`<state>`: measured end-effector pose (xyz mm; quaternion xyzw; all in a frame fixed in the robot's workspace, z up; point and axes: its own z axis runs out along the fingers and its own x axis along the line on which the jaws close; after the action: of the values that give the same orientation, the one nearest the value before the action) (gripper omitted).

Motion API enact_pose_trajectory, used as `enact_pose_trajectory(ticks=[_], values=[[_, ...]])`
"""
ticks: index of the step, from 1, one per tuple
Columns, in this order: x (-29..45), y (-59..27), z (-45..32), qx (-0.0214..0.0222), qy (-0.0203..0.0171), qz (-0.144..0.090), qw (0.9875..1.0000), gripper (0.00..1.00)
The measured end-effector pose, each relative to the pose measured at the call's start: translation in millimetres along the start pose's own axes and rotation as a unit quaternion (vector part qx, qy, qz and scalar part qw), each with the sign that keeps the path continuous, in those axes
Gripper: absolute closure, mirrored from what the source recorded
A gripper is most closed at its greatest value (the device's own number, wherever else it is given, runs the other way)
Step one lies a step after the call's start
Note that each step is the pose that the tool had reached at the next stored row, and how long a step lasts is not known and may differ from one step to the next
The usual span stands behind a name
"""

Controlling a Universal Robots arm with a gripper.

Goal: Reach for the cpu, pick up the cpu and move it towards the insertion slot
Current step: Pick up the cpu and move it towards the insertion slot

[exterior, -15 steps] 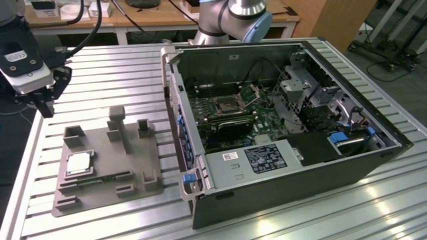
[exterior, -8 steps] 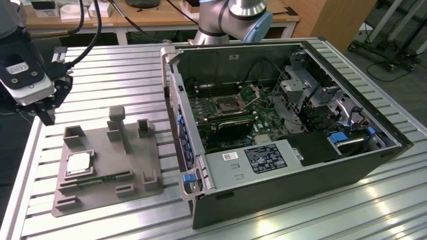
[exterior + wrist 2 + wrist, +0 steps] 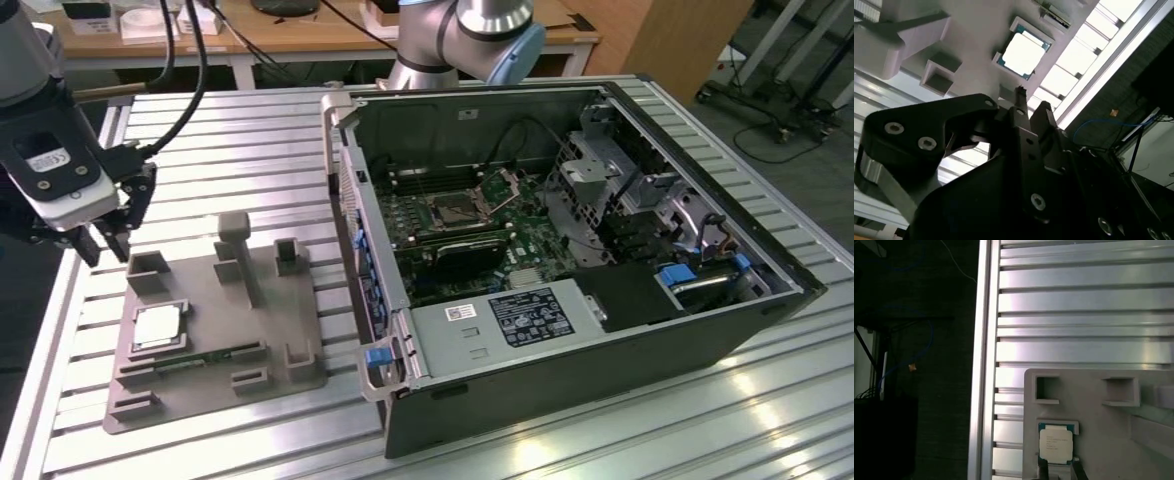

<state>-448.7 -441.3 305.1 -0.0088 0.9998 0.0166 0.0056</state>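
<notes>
The cpu (image 3: 158,327), a small square chip with a pale silver top, lies flat in a square recess of the grey tray (image 3: 267,300) at the exterior view's left. It also appears in both wrist views, as the cpu (image 3: 1024,54) and the cpu (image 3: 1055,443). My gripper (image 3: 103,248) hangs open above the tray's far left corner, apart from the chip, with nothing between its fingers. Its dark fingertips (image 3: 1042,471) hang clear of the chip, and the gripper (image 3: 1030,102) points toward it. The insertion slot (image 3: 455,210) sits on the green motherboard inside the open case, with its metal frame raised.
The open computer case (image 3: 574,330) takes up the middle and right of the slatted aluminium table (image 3: 240,140). Upright posts (image 3: 234,235) rise from the tray, and a green memory stick (image 3: 200,358) lies in it. The table's edge (image 3: 985,360) runs close by the tray.
</notes>
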Motion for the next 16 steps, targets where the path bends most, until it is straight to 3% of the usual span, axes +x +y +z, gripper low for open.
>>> enact_pose_trajectory(ticks=[4, 6, 9, 12, 14, 15, 16], values=[[0.0, -0.4, 7.4, 0.0001, -0.0002, 0.0, 1.0, 0.59], [0.0, -0.5, 10.9, 0.0001, -0.0002, 0.0, 1.0, 0.47], [0.1, -0.7, 16.3, 0.0001, -0.0002, 0.0, 1.0, 0.42], [0.2, -0.8, 21.8, 0.0001, -0.0002, 0.0, 1.0, 0.24], [0.2, -1.0, 25.4, 0.0001, -0.0002, 0.001, 1.0, 0.24], [0.2, -1.0, 27.2, 0.0001, -0.0002, 0.001, 1.0, 0.18], [0.3, -1.1, 29.1, 0.0001, -0.0003, 0.001, 1.0, 0.18]])
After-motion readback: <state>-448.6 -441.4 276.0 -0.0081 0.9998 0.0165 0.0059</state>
